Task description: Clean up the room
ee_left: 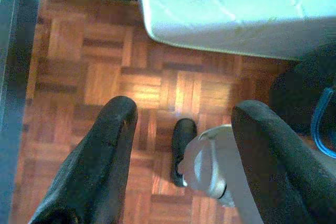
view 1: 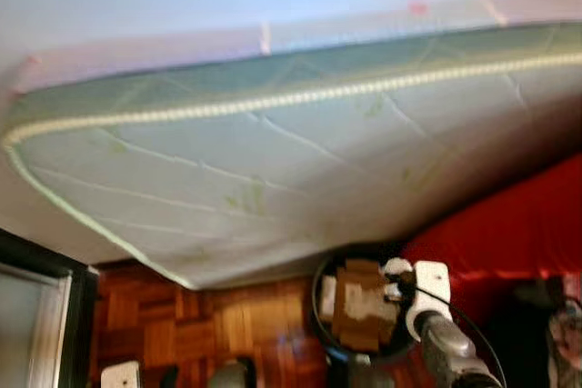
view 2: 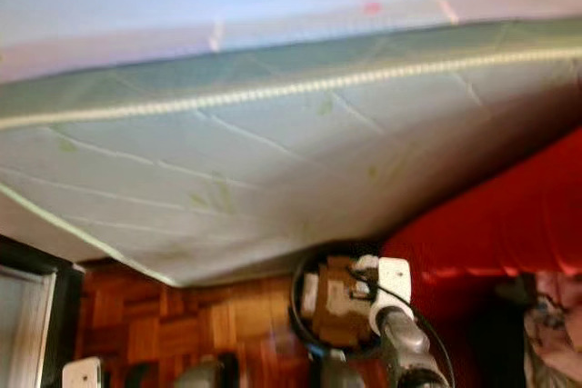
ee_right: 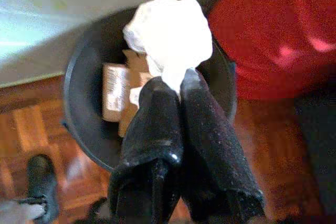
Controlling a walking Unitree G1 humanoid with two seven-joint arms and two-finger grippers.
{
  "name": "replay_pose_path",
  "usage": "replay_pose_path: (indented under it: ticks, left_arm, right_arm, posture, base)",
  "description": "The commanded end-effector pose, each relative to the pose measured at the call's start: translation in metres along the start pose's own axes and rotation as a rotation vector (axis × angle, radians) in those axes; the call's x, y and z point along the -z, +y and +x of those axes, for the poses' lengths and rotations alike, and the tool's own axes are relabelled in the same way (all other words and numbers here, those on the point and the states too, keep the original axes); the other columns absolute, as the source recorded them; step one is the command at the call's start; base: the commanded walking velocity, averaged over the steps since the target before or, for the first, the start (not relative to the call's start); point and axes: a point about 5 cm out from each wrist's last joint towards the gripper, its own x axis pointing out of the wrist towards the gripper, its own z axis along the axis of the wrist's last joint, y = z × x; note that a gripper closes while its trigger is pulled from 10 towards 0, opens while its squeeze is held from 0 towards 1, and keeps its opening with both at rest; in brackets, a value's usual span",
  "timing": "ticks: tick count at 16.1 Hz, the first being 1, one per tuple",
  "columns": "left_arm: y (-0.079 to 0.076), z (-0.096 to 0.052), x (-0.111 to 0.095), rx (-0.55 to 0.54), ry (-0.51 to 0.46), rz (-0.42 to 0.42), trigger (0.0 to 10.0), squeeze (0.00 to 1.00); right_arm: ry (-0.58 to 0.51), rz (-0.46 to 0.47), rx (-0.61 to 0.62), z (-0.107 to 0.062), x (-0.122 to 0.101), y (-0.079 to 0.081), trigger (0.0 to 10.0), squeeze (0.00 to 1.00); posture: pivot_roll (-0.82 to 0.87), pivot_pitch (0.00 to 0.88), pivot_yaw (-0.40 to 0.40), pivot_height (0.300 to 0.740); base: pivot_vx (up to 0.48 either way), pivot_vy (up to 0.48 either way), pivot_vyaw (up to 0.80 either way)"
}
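Over a round black bin (ee_right: 84, 103) on the wood parquet floor (view 1: 227, 315), the right gripper (ee_right: 181, 85) holds a crumpled white tissue (ee_right: 168, 35), its two black fingers (ee_right: 210, 129) pressed tight together on the lower end of the wad. The tissue hangs above the bin's open mouth, and brown cardboard scraps (ee_right: 113, 93) lie inside the bin below it. From the head camera the bin (view 1: 320, 302) sits at the foot of a pale quilted mattress (view 1: 273, 161) that fills the upper part of the scene, with a red cloth (view 1: 509, 224) just beside the bin on the robot's right. The right arm (view 1: 450, 343) reaches toward the bin from the lower edge. The left gripper (ee_left: 181, 129) hangs over bare parquet near the mattress corner (ee_left: 157, 24), its fingers (ee_left: 100, 156) spread wide apart and holding nothing. Between them, below, a black foot (ee_left: 182, 148) and part of a silver leg (ee_left: 210, 166) of the robot show. A dark furniture edge (view 1: 77, 315) stands at the robot's left.
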Motion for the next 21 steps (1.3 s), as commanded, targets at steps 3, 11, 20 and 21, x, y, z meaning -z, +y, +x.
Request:
replay_pose_path:
  ticks: [3,11,20,21]
  left_arm:
    - [-0.059,0.017,-0.084,0.069,-0.369,0.030,10.0,0.00]
    - [-0.058,-0.005,-0.112,0.073,-0.380,0.059,10.0,0.00]
    - [-0.059,-0.016,-0.146,0.104,-0.427,0.181,10.0,0.00]
    - [-0.059,-0.016,-0.147,0.102,-0.424,0.182,10.0,0.00]
  right_arm:
    - [0.050,-0.004,0.040,-0.005,0.015,-0.012,10.0,0.00]
    - [-0.008,0.070,0.132,-0.006,0.009,-0.024,10.0,0.00]
    - [-0.007,0.111,0.043,-0.003,0.006,-0.007,10.0,1.00]
    - [0.000,0.105,0.019,-0.003,0.008,-0.004,10.0,1.00]
  posture:
    - [0.19,0.467,-0.029,0.740]
    - [0.22,0.518,-0.002,0.740]
    - [0.26,0.530,0.004,0.740]
    - [0.26,0.531,0.003,0.740]
  base:
    - [0.000,0.000,0.00]
    - [0.000,0.000,0.00]
    - [0.000,0.000,0.00]
    - [0.000,0.000,0.00]
